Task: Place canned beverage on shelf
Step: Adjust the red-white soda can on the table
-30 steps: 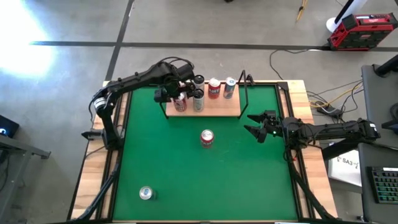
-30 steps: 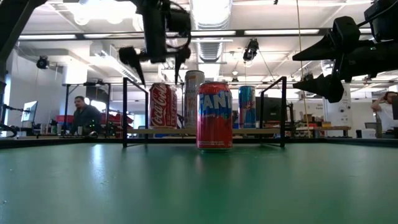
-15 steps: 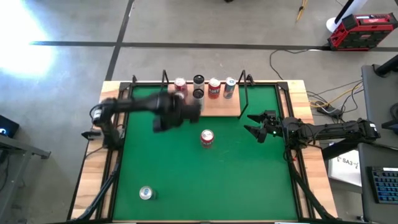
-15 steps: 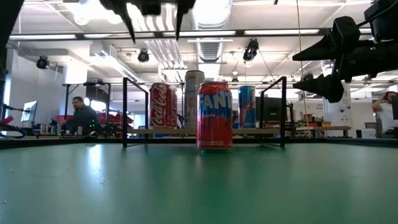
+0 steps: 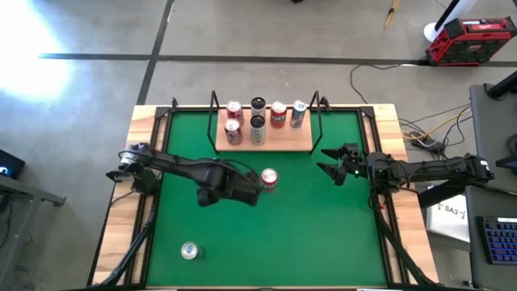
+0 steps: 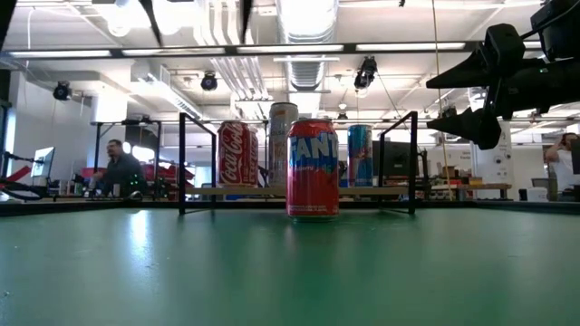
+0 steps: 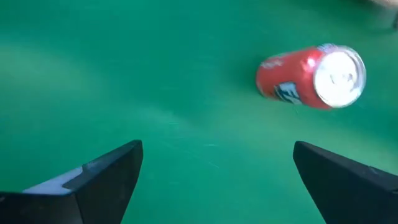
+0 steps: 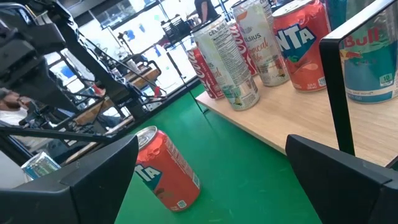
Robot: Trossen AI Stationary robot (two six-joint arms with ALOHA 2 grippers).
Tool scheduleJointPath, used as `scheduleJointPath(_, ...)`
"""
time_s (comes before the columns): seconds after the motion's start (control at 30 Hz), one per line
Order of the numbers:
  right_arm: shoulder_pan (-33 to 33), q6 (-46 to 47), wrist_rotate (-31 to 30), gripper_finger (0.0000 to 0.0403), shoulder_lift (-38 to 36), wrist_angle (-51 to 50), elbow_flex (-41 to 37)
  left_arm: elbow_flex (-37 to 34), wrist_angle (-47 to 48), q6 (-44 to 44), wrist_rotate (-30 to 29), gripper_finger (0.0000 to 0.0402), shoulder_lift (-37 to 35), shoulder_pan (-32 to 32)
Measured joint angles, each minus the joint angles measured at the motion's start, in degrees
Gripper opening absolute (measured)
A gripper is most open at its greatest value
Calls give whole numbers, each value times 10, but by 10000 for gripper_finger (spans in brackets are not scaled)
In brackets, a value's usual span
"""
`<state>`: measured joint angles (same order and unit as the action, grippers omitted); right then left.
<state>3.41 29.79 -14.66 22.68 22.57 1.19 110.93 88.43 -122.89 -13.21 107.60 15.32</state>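
A red Fanta can [image 5: 268, 179] stands upright on the green mat [image 5: 307, 234], in front of the shelf; it also shows in the low view [image 6: 313, 167] and the left wrist view [image 7: 311, 76]. The light wooden shelf [image 5: 283, 139] with black uprights holds several upright cans at the far edge. My left gripper [image 5: 242, 190] is open and empty above the mat, just left of the Fanta can, its fingers [image 7: 106, 177] pointing down. My right gripper [image 5: 333, 163] is open and empty over the mat's right side, level with the shelf's front [image 8: 292, 118].
A silver can [image 5: 189, 251] stands on the mat near the front left corner. The mat between the Fanta can and the near edge is bare. A person [image 6: 118, 167] is in the room behind the table.
My left gripper has gone up from over the Coca-Cola can on the shelf's left part and swung toward the table's near edge, staying open. It now hangs over the mat beside the Fanta can. The cans on the shelf stand as before.
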Motion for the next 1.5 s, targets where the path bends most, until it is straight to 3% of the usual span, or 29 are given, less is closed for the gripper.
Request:
scheduleJointPath(0.27,0,0,0,400,0,0,0,35,-85,192,1,400,83,-53)
scheduleJointPath(0.6,0,0,0,400,0,0,0,242,-42,318,2,400,250,-104)
scheduleJointPath(0.83,0,0,-2,400,0,0,0,196,-64,328,55,394,260,-134)
scheduleJointPath(1.23,0,0,-4,400,0,0,0,191,-74,320,49,385,272,-147)
scheduleJointPath(1.5,0,0,-4,400,0,0,0,190,-82,319,52,326,276,-147)
